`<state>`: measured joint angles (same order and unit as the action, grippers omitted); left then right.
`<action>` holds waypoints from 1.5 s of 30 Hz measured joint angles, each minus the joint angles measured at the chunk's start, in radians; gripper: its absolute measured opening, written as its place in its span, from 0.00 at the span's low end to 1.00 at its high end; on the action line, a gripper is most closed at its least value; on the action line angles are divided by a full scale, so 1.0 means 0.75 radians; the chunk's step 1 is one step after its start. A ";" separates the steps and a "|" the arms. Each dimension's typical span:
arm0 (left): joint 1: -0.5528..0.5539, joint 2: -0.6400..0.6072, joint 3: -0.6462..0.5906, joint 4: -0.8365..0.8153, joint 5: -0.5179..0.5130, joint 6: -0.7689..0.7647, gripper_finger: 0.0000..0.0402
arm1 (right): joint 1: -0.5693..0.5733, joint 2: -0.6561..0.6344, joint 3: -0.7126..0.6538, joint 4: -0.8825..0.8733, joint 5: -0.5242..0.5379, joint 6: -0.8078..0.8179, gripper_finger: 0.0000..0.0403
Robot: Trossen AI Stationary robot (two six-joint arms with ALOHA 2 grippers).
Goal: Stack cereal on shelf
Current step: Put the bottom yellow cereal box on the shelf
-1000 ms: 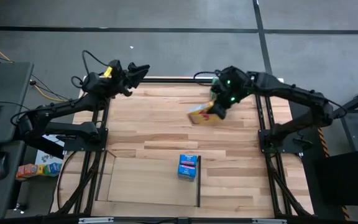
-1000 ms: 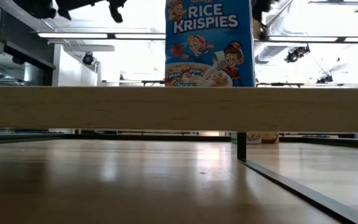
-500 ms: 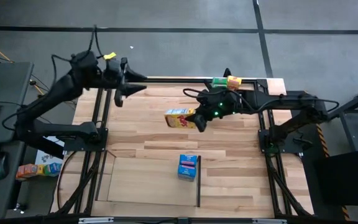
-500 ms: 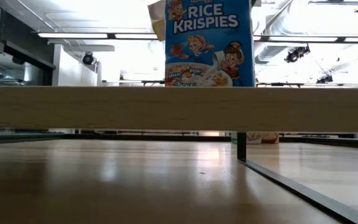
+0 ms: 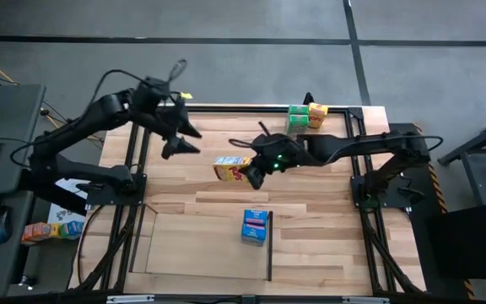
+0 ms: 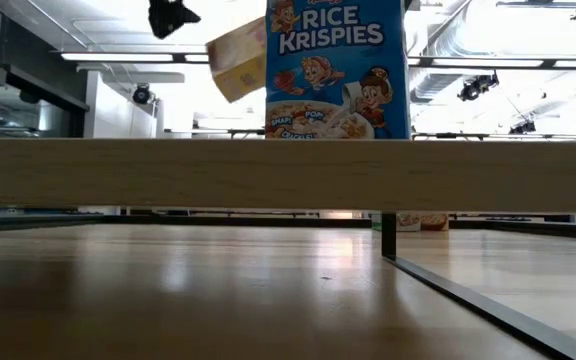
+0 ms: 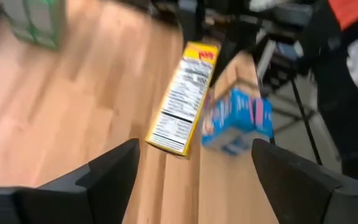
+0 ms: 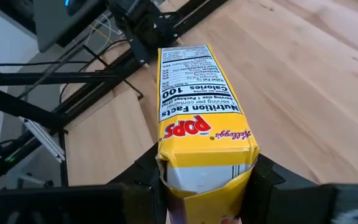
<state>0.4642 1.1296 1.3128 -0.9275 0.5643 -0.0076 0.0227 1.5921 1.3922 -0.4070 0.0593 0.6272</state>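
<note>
Yellow box (image 5: 230, 167): we see it held tilted above mid-table.
Blue boxes (image 5: 256, 226): upright on the shelf (image 5: 201, 247).
Green box (image 5: 298, 119), orange box (image 5: 317, 113): far edge.

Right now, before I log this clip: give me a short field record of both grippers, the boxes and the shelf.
right gripper: shut on yellow box, carried above mid-table
left gripper: open, empty, above the table's far left part
blue boxes: upright on the shelf, near its black bar
green box: at the table's far edge, beside another yellow box
boxes on shelf: two
</note>
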 joint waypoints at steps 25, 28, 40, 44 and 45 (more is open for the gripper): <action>-0.298 0.436 -0.001 -0.012 -0.027 0.202 0.77 | 0.014 0.110 0.000 0.176 -0.027 -0.183 0.29; -0.310 0.443 -0.001 -0.009 -0.034 0.202 0.75 | 0.014 0.110 0.000 0.175 -0.040 -0.185 0.29; -0.317 0.441 -0.001 -0.003 -0.108 0.202 0.28 | 0.013 0.110 0.000 0.182 -0.081 -0.197 0.35; -0.304 0.432 -0.001 -0.011 -0.112 0.205 0.20 | 0.002 0.094 0.000 0.173 -0.096 -0.207 0.46; -0.297 0.426 -0.001 -0.019 -0.112 0.212 0.19 | -0.005 0.080 0.000 0.163 -0.113 -0.216 0.49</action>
<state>0.2418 1.4487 1.3121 -0.9419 0.4801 0.1515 0.0188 1.6520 1.3922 -0.2846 -0.0253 0.4653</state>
